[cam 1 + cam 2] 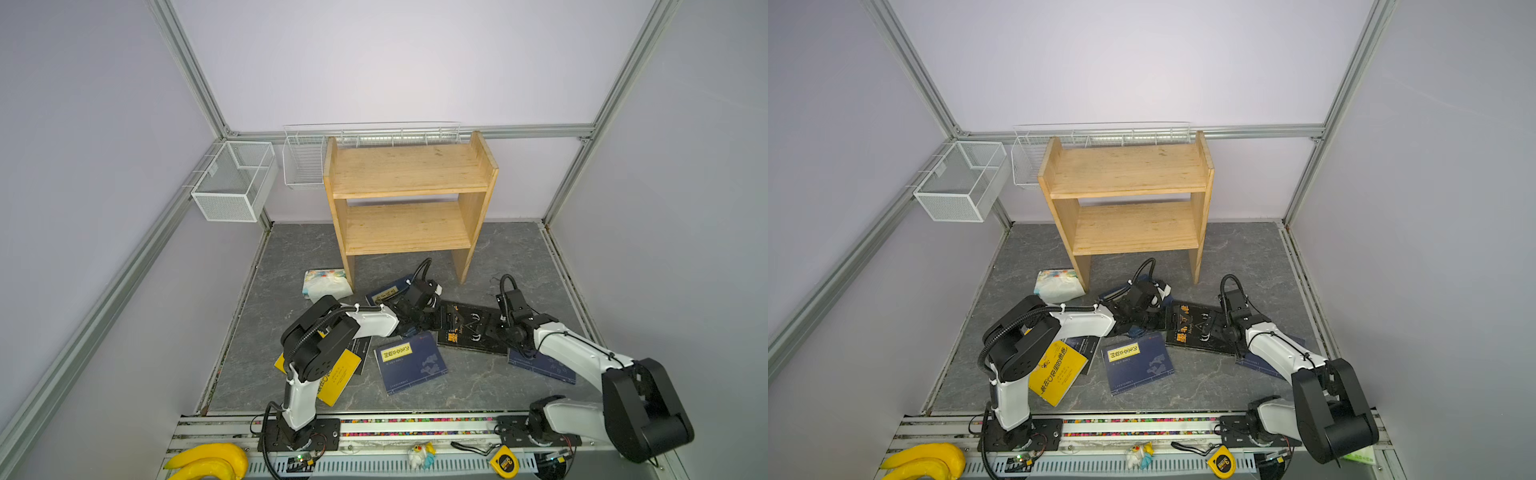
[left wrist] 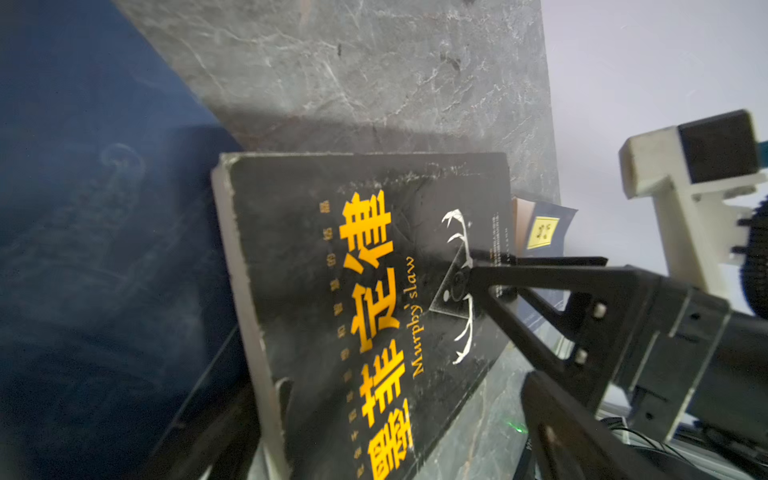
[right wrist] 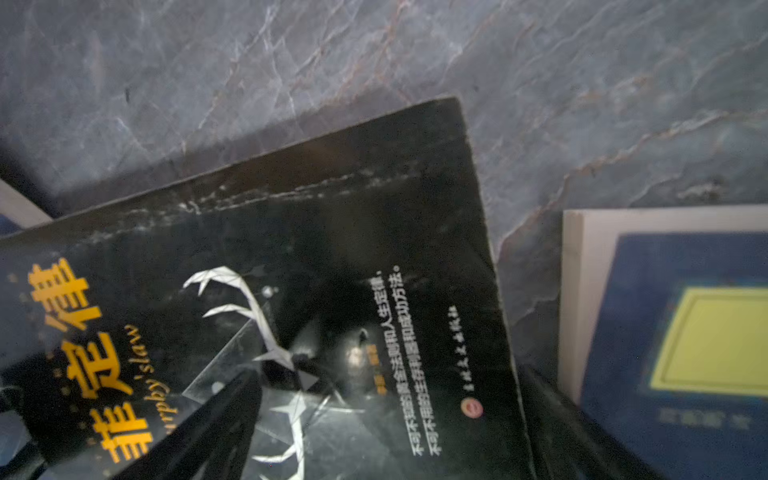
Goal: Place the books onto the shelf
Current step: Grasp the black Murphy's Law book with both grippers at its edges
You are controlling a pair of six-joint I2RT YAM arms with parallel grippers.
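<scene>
Spotter: Book position?
Recorder: Black paperback with orange characters (image 1: 465, 332), flat near the middle of the grey marbled bench (image 1: 478, 390), in front of the bare two-tier pine shelf (image 1: 409, 172) at the back edge.
Spotter: Grippers?
Recorder: Left gripper (image 1: 434, 323) and right gripper (image 1: 496, 330) flank it from opposite sides. Jaws of both are spread wide, nothing held. One right finger (image 2: 490, 276) lies over the cover. My guess: thin and flat, so one side steadies while the other works an edge up.
</scene>
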